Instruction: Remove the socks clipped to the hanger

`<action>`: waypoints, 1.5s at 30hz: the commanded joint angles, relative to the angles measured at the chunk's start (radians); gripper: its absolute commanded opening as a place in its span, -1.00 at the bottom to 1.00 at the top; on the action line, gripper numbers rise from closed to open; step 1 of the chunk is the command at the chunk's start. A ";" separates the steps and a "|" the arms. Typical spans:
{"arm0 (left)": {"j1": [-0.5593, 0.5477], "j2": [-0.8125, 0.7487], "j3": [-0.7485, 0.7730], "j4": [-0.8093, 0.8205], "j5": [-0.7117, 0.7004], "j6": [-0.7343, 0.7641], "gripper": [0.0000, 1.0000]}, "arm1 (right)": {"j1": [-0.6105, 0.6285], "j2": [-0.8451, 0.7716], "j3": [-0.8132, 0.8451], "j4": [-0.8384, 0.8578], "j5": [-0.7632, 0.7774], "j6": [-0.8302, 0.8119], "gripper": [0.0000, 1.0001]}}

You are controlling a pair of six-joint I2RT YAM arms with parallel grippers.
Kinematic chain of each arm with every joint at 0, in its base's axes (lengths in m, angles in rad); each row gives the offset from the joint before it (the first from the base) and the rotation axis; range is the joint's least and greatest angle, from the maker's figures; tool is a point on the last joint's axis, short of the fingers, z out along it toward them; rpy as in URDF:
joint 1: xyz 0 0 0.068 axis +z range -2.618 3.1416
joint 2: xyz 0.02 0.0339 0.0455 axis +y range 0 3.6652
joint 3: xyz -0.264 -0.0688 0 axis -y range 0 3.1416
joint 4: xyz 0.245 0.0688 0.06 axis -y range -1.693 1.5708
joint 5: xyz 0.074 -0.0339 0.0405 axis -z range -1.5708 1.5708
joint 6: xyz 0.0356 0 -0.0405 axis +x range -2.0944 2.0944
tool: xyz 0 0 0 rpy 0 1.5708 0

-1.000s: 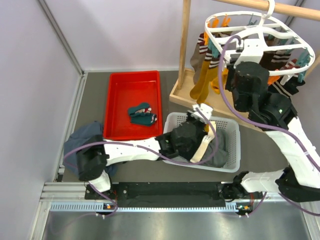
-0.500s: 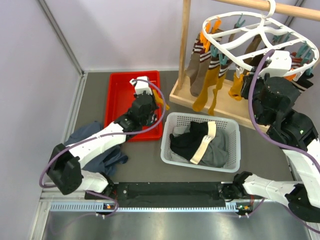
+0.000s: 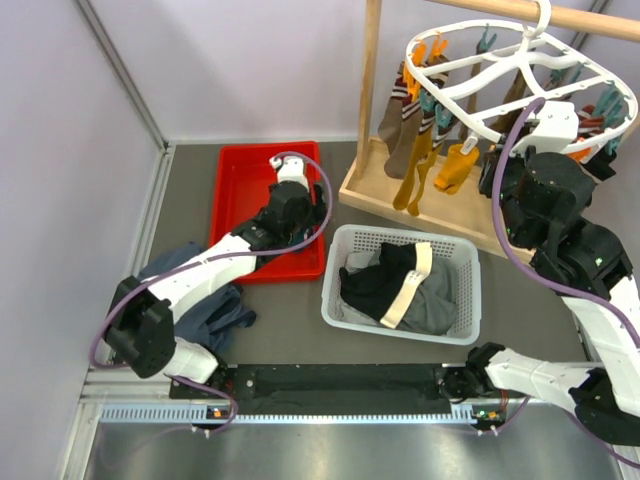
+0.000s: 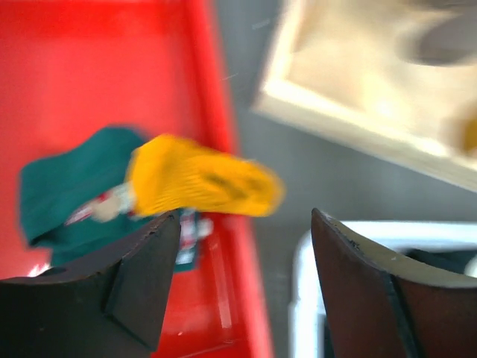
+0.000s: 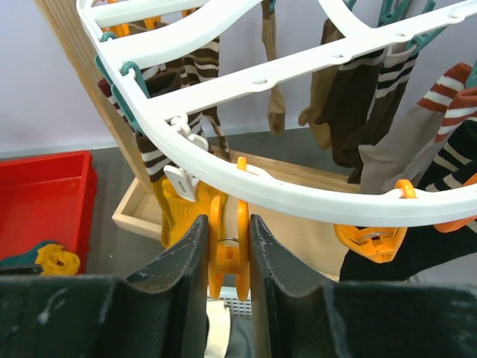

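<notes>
The white oval hanger (image 3: pixel 520 85) hangs from a wooden pole, and several socks (image 3: pixel 410 140) are clipped round its rim. My right gripper (image 5: pixel 227 253) is shut on an orange clip (image 5: pixel 227 242) under the hanger's frame (image 5: pixel 298 198). A mustard sock (image 5: pixel 175 216) hangs just left of that clip. My left gripper (image 4: pixel 242 253) stands open above the right edge of the red tray (image 4: pixel 89 74), with nothing between its fingers. Below it a mustard sock (image 4: pixel 201 183) lies across dark teal socks (image 4: pixel 59 194) in the tray.
A white basket (image 3: pixel 330 290) with black and grey clothes stands right of the red tray (image 3: pixel 235 190). The wooden rack's base (image 3: pixel 385 205) and upright pole (image 3: pixel 370 90) stand behind the basket. A blue-grey garment (image 3: pixel 200 305) lies at the near left.
My left arm swung from the basket to the red tray, opened, and let go of a mustard sock there. The right gripper shifted along the rim; the hanger swung slightly.
</notes>
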 commanded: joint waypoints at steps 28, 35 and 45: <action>-0.379 0.351 0.592 0.328 0.375 0.221 0.78 | -0.007 -0.038 0.019 -0.022 -0.115 0.069 -0.79; -0.379 0.412 0.654 0.371 0.308 0.210 0.69 | -0.007 -0.042 0.016 -0.034 -0.129 0.066 -0.77; -0.414 0.383 0.633 0.369 0.256 0.233 -1.00 | -0.008 -0.046 0.018 -0.072 -0.045 0.081 -0.56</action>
